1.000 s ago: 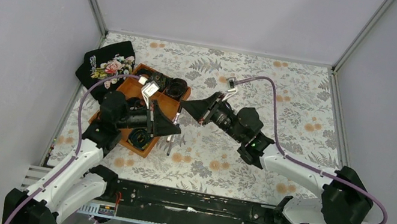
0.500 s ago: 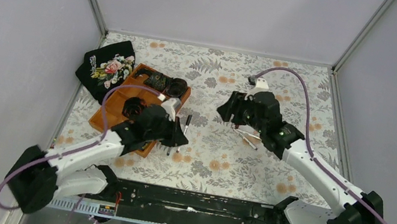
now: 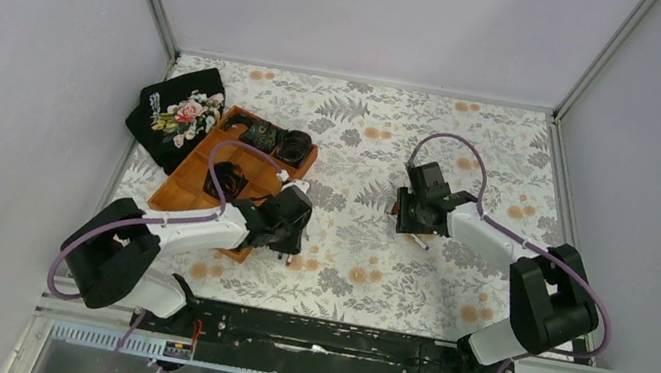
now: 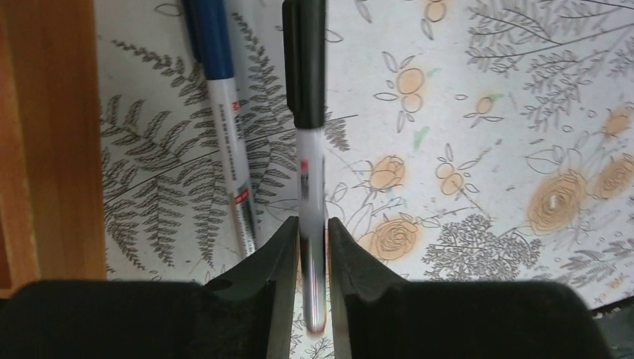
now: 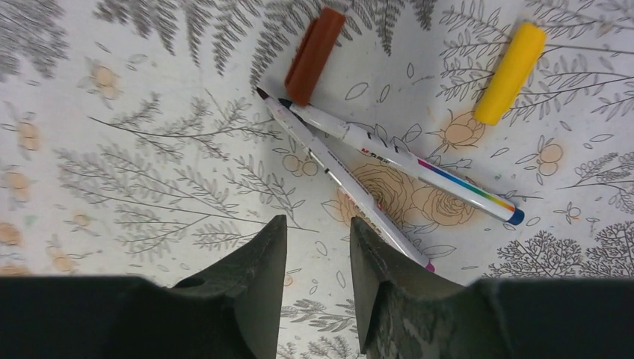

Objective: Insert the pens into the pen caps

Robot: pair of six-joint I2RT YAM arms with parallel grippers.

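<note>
My left gripper (image 4: 312, 224) is opening around the white barrel of a pen (image 4: 311, 179) that wears the black cap (image 4: 305, 60). The pen lies on the flowered tablecloth. A second pen (image 4: 228, 149) with the blue cap (image 4: 209, 37) on it lies just left of it. My right gripper (image 5: 317, 224) is open and empty, low over the cloth. Just beyond it two uncapped pens (image 5: 404, 161) (image 5: 336, 176) meet at their tips. The loose red cap (image 5: 314, 56) touches those tips. The loose yellow cap (image 5: 511, 72) lies apart at the right. In the top view the left gripper (image 3: 290, 241) is beside the tray and the right gripper (image 3: 409, 222) is at centre right.
A wooden tray (image 3: 191, 178) holding dark items sits left of my left gripper; its edge (image 4: 52, 149) runs close along the blue-capped pen. A black flowered pouch (image 3: 174, 115) lies behind the tray. Grey walls enclose the table.
My left arm has turned and lowered, and its gripper is now opening around the black-capped pen. My right arm has drawn back right and come down over the loose pens and caps.
</note>
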